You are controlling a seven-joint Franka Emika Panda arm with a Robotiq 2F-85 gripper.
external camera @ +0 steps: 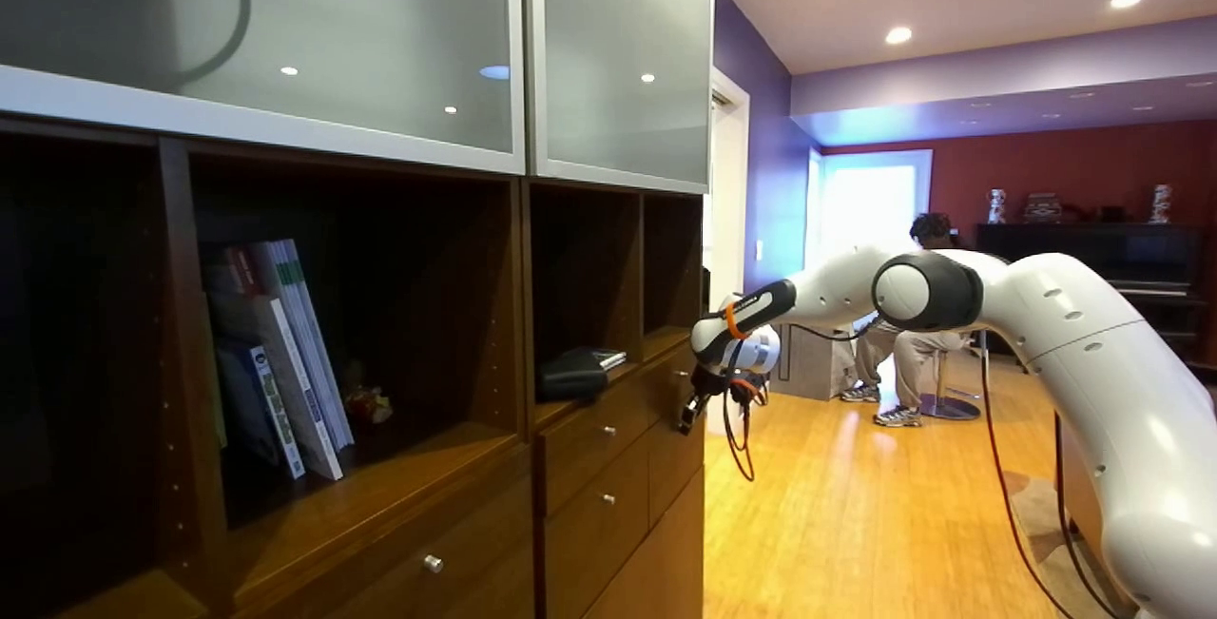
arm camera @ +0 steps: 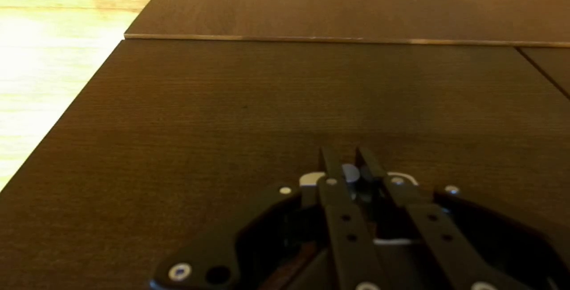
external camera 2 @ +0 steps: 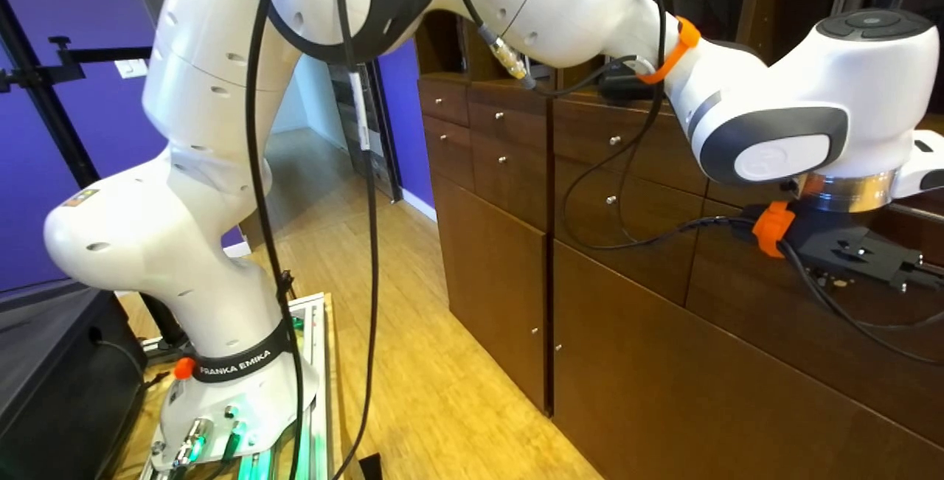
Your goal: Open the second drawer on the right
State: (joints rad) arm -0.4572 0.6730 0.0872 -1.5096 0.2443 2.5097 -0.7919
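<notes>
The knob (arm camera: 351, 173) of the second drawer (arm camera: 249, 98) shows between the fingertips (arm camera: 331, 163) of the gripper (arm camera: 348, 160); whether they clench it is unclear.

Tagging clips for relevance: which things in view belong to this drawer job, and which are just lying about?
Belongs to the job:
second drawer
its silvery knob
end effector, at the knob

Just lying about:
leaning books
small multicoloured item, kind unclear
black pouch-like item
</notes>
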